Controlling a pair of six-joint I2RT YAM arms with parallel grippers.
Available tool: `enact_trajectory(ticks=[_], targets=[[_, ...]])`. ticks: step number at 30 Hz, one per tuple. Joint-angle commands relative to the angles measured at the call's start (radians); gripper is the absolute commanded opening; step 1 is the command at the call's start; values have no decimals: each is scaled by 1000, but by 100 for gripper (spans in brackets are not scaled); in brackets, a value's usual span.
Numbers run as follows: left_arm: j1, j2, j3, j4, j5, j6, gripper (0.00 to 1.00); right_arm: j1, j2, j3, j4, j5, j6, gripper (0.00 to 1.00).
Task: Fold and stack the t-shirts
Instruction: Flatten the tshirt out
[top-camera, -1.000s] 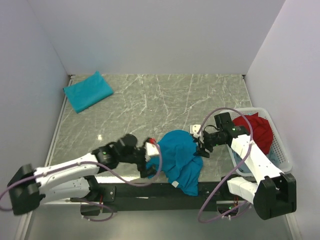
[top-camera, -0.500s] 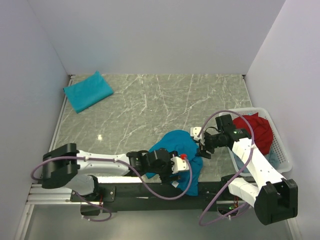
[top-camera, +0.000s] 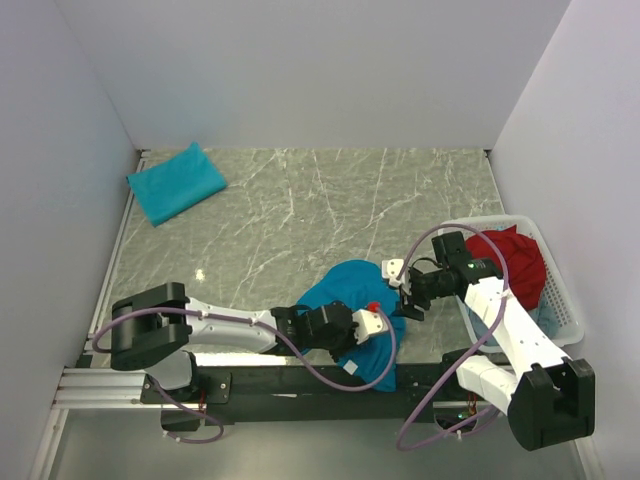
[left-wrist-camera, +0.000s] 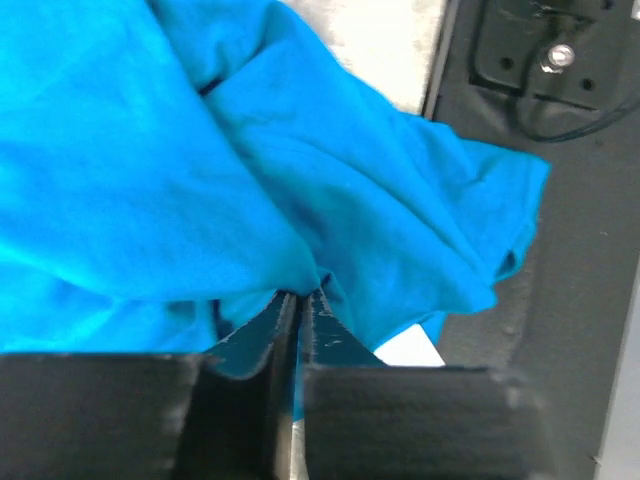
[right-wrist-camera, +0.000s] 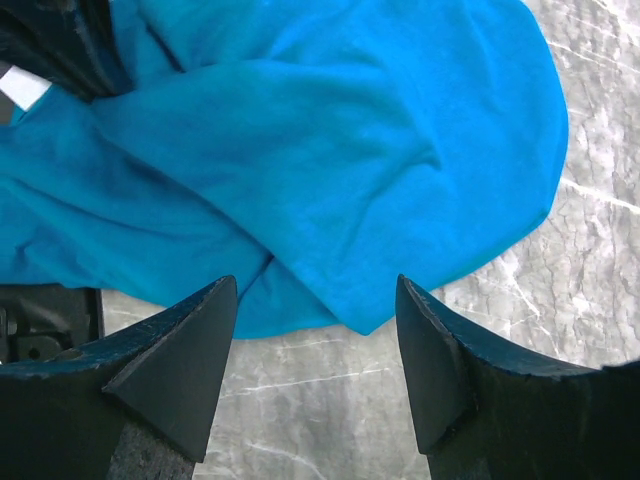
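At the near edge of the table (top-camera: 330, 200), a crumpled t-shirt (top-camera: 350, 290) of bright teal-blue lies in a heap. Its lower part hangs over the edge onto the dark rail (top-camera: 260, 381) that carries the arm bases, and a small white label (left-wrist-camera: 410, 348) shows at the hanging part. The left arm (top-camera: 225, 327) lies low along that edge and reaches in from the left. The left fingers (left-wrist-camera: 262, 335) are clenched on a fold of this shirt: in the left wrist view the two dark tips stand almost together with teal cloth gathered between them. Just beyond, on the shirt's right side, the right fingers (right-wrist-camera: 180, 360) are spread wide and grasp nothing; they hang over the rounded edge of the cloth where it meets the bare marbled surface. Further right, near the table's right side, sits a white basket (top-camera: 565, 300) with red cloth (top-camera: 510, 260) heaped in it. In the far left corner, well apart from all this, a folded t-shirt (top-camera: 176, 182) of the same teal-blue lies flat.
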Motion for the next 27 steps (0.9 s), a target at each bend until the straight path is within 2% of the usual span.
enact_trajectory(ticks=[1,3,6,10,12,15,20,27], targets=[[4,-31,-32,96,-65,-58,2,-7,-14,-5,-36,-36,-47,71],[24,-78,-67,107,-84,-75,0,-6,-8,-5,-50,-41,-64,71],[110,-183,-119,113,-113,-144,0,-6,-2,-10,-64,-55,-90,71],[326,-321,-175,98,-38,-214,0,5,13,-22,-104,-81,-175,71],[387,-396,-189,82,3,-233,0,28,27,-25,-131,-91,-232,70],[467,-463,-182,44,31,-230,0,118,42,-26,-119,-78,-242,69],[552,-494,-143,-27,37,-204,0,379,68,-33,-26,-3,-142,68],[644,-531,-152,-54,48,-222,0,519,101,-69,-15,86,-116,64]])
